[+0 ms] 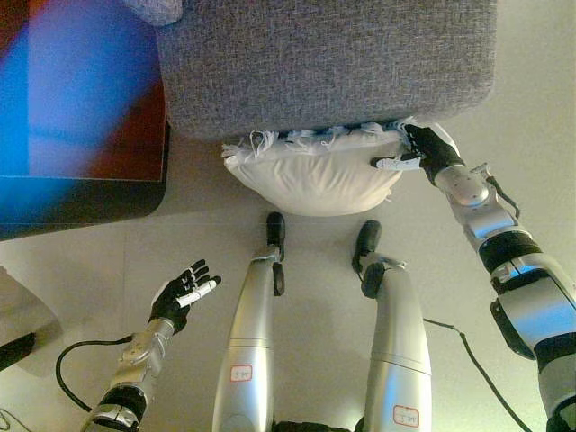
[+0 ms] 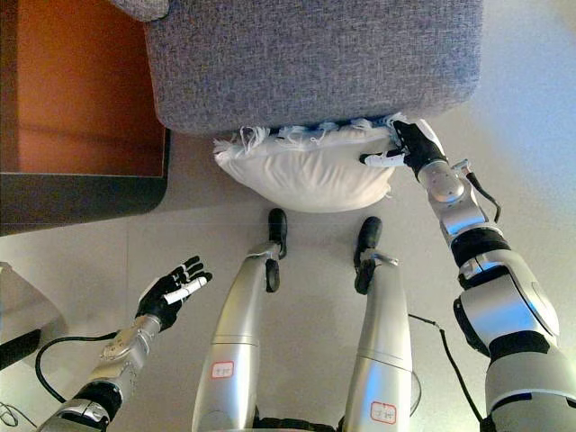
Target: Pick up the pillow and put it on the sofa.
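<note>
Lying on the pale floor [image 1: 108, 261], the soft white fabric pillow with a fringed edge [image 1: 310, 175] rests against the front of the grey woven sofa [image 1: 324, 63], partly under its edge. The right robot hand [image 1: 425, 151] is at the pillow's right corner, its fingers spread and not yet gripping the cloth. The left robot hand [image 1: 184, 295] hangs well apart over the floor, fingers spread and holding nothing. I judge the pillow light and floppy; it will sag from one corner, so a second hold on the opposite corner seems wise. A dark wooden table [image 2: 81, 99] stands at the left.
</note>
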You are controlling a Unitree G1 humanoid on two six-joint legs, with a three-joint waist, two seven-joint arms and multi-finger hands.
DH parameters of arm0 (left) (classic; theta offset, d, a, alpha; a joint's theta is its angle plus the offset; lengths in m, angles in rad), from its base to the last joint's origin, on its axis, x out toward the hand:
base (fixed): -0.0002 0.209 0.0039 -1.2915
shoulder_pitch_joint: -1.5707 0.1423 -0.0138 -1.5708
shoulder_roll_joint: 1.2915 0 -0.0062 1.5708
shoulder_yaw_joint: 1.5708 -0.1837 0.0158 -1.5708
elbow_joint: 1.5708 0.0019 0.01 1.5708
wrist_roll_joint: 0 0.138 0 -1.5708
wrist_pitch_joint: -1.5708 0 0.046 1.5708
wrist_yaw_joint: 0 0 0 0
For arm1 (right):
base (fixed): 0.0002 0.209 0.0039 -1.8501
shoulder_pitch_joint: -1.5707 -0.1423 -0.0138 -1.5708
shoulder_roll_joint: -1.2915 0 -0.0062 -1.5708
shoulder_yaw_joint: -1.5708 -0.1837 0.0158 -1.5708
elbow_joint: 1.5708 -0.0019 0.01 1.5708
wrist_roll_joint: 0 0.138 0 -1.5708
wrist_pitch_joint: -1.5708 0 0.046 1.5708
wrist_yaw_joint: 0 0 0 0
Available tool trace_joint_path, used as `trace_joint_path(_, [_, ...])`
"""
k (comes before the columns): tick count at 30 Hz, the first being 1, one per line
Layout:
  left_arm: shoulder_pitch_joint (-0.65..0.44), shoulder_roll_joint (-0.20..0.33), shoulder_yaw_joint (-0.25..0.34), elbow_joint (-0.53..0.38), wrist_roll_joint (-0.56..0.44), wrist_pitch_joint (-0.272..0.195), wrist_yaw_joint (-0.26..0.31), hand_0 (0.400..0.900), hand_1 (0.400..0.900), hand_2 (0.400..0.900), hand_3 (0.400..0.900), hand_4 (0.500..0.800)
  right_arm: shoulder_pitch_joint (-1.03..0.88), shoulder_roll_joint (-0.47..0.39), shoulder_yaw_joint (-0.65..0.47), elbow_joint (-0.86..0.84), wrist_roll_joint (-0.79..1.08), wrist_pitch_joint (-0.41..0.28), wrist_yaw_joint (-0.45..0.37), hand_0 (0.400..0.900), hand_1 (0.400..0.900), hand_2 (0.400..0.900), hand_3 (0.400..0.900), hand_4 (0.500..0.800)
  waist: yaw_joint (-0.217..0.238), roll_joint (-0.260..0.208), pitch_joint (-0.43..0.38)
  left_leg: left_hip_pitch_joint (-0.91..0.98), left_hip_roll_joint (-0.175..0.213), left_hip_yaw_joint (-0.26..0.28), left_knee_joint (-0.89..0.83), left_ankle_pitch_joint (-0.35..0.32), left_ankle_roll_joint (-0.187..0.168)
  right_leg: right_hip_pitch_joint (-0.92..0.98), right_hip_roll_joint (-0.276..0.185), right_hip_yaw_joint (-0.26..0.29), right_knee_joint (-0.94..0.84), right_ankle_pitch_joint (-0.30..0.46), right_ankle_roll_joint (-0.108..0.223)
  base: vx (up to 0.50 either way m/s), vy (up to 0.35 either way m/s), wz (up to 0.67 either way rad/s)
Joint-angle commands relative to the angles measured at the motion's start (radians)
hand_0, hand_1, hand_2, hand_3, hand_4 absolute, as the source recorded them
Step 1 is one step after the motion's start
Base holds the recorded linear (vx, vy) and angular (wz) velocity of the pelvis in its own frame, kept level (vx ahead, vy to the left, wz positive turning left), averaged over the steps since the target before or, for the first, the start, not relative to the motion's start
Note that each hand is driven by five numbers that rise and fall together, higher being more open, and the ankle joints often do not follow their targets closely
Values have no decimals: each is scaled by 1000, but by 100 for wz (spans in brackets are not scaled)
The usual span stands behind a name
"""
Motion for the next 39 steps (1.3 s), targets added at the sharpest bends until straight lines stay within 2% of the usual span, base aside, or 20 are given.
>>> trace_joint_path(1, [92,34,-7,-41,-71,-60,-10,900,900,900,900,800,-111,-66,48,-16,0,-48,29,400,400,400,400,500,23,112,2,-9,-38,57,7,-85,39,12,53,-40,62,-118,1,-32,51,1])
trace_joint_path(16, [102,37,-5,-44,-90,-69,-30,900,900,900,900,800,-131,-78,48,47,-20,-49,46,400,400,400,400,500,25,122,2,43,-38,59,-30,-72,31,66,65,-37,16,-114,1,-5,18,-1])
trace_joint_path(23, [98,40,5,-40,-70,-50,-20,900,900,900,900,800,-114,-79,42,59,-30,-50,45,400,400,400,400,500,22,109,2,91,-34,59,-34,-79,32,121,70,-37,-12,-111,0,-4,2,0])
trace_joint_path(28, [96,37,14,-22,-36,-29,-18,900,900,900,900,800,-51,-72,20,44,-52,-31,26,400,400,400,400,500,14,87,2,189,-31,63,-64,-82,30,234,79,-36,-88,-104,7,-41,8,-6])
trace_joint_path(29, [88,34,23,-14,-20,-22,-15,900,900,900,900,800,-38,-69,9,39,-58,-28,27,400,400,400,400,500,13,80,2,215,-26,68,-106,-40,35,263,84,-48,-144,-60,1,-118,19,-10])
trace_joint_path(34, [87,15,47,24,53,16,3,900,900,900,900,800,66,-50,-20,-14,-114,-21,18,400,400,400,400,500,0,33,2,413,-27,74,-205,-23,31,481,81,-64,-281,-35,15,-24,38,-8])
trace_joint_path(35, [83,15,53,24,76,42,13,900,900,900,900,800,91,-52,-22,-41,-117,-14,24,400,400,400,400,500,-2,19,2,470,-29,77,-235,-19,32,545,73,-74,-324,-27,22,37,48,-6])
trace_joint_path(39, [100,12,67,58,133,110,25,900,900,900,900,800,198,-65,-27,-189,-172,39,42,400,400,400,400,500,-7,-30,-84,635,-30,96,-363,0,30,719,60,-106,-471,5,50,148,74,-14])
